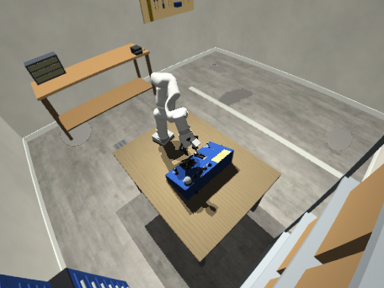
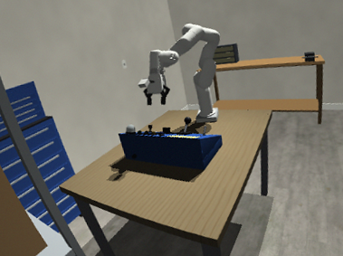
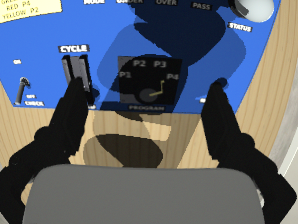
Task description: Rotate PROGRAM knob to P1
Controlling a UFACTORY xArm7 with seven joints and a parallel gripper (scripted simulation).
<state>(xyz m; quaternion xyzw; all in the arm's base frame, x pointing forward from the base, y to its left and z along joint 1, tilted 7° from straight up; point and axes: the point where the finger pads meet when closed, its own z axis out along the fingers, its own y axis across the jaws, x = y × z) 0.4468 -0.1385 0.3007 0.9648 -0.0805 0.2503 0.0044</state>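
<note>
The blue console (image 1: 210,170) (image 2: 172,150) (image 3: 100,26) stands on the wooden table (image 1: 236,198) (image 2: 166,197). In the wrist view the PROGRAM knob (image 3: 153,90) sits on a dark plate in the arm's shadow. Its yellow pointer aims right, toward the P4 mark; P1 is at the plate's left. My gripper (image 1: 184,147) (image 2: 158,98) (image 3: 145,96) is open and empty. It hangs well above the console, with its fingers on either side of the knob as seen from the wrist.
A wooden bench (image 2: 273,62) and blue drawers (image 2: 25,146) stand away from the table.
</note>
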